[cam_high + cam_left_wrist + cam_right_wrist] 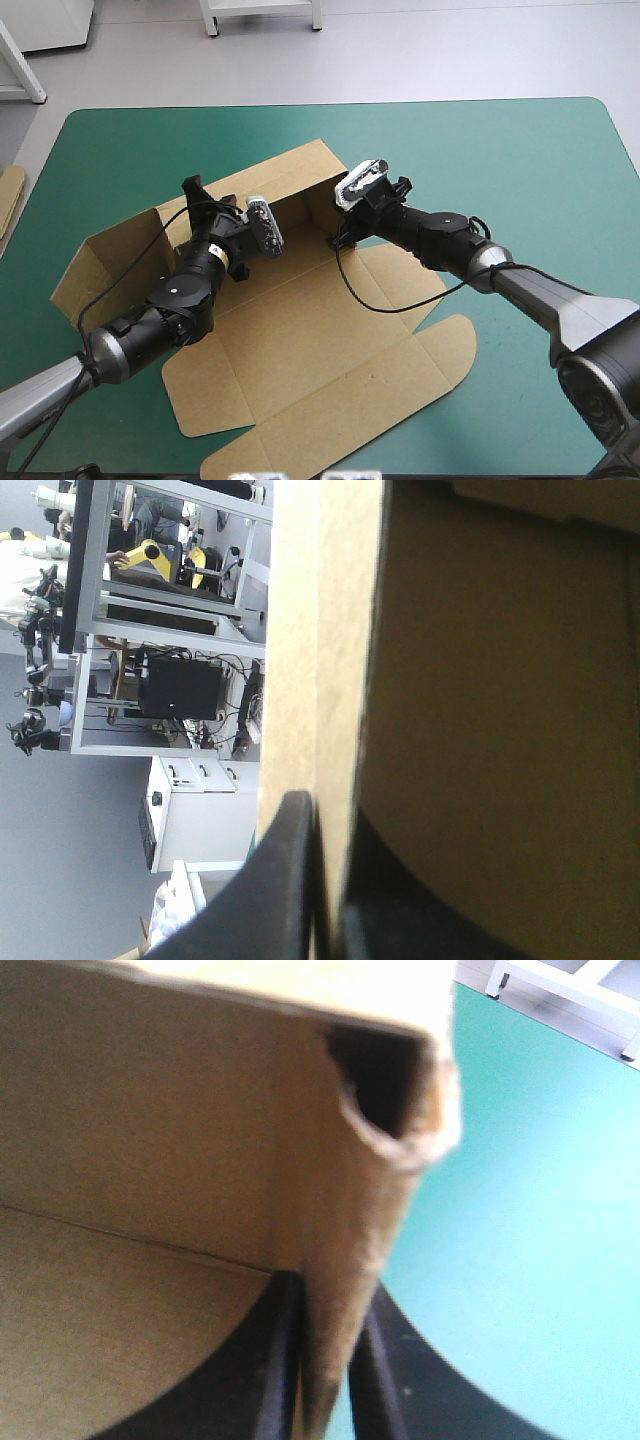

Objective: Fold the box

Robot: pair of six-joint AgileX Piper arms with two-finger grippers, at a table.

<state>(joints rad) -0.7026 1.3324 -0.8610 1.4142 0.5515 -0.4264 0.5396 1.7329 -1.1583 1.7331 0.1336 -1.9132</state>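
Brown box (320, 350) on teal-green cover (500, 170) — left gripper (328, 815) and right gripper (325, 1295) pinch it.

No readable text, labels, brands, numbers or signs anywhere.

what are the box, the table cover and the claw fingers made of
Box: brown cardboard, matte; its pinched wall edge looks thick and frayed, probably corrugated. Table cover: smooth teal-green sheet with a faint sheen, maybe vinyl or rubber. Claw fingers: smooth black, likely plastic or rubber; hard to tell.
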